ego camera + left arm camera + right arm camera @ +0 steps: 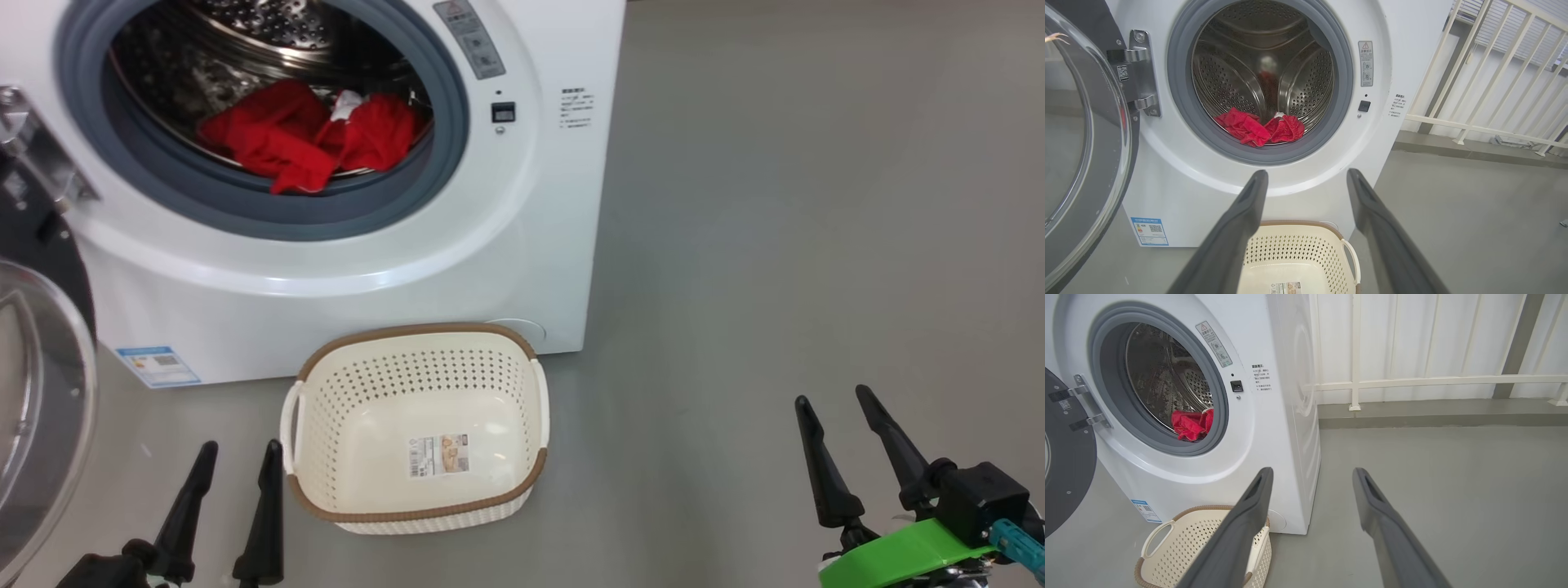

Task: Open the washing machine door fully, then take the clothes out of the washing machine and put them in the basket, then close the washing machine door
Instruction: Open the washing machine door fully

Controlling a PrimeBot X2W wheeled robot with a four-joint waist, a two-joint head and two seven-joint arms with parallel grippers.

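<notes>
The washing machine door [37, 245] stands swung wide on its hinge at the left, its black rim and clear glass bowl at the left edge of the head view. Inside the washing machine [326, 294], the clothes [310, 139] lie as 1 crumpled bright red bundle with a white scrap on top. They sit low at the near lip of the perforated steel drum [1229, 81], with a fold drooping onto the grey gasket [269, 216]. The bundle's long axis runs left to right across the opening.

The basket [416, 513] sits upright on the grey floor [775, 245] just in front of the machine, below the opening. It is cream with a brown rim, mouth up, long side running left to right, and a sticker [438, 455] shows on its bottom.

The left gripper [242, 445] hovers just left of the basket, fingers spread wide and pointing toward the machine, gripping nothing. The right gripper [833, 395] hangs well to the right over the floor, jaws equally wide, touching nothing.
</notes>
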